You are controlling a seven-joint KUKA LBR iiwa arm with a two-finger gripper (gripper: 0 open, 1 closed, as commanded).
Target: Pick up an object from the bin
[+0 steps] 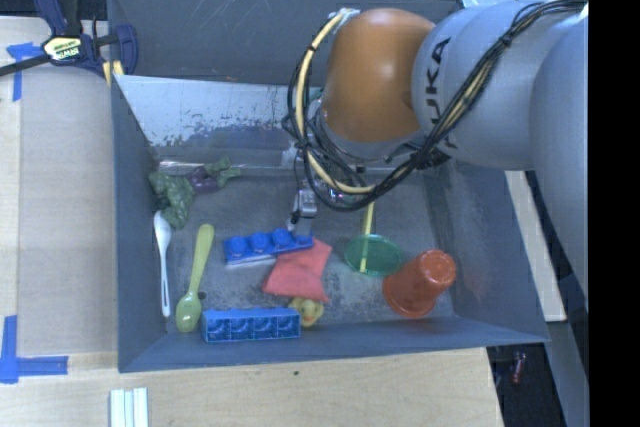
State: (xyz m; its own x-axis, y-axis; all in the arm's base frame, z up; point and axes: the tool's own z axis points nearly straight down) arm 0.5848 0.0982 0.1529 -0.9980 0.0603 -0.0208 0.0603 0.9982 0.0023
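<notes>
My gripper [303,206] hangs under the arm's orange cover, near the middle of the bin, its tip just above the right end of a small blue toy brick [262,246]. A red cloth-like piece [298,272] lies against that brick's lower right side, with a small yellow thing [311,313] peeking out beneath it. A green disc on a yellow stick [368,251] lies just right of the gripper's tip. Nothing shows in the gripper's hold.
An orange cup [420,282] lies tipped at the front right. A long blue brick [251,325] sits along the front wall. A yellow-green spoon [194,279] and a white spoon [162,257] lie at the left, a green toy figure [180,187] at the back left.
</notes>
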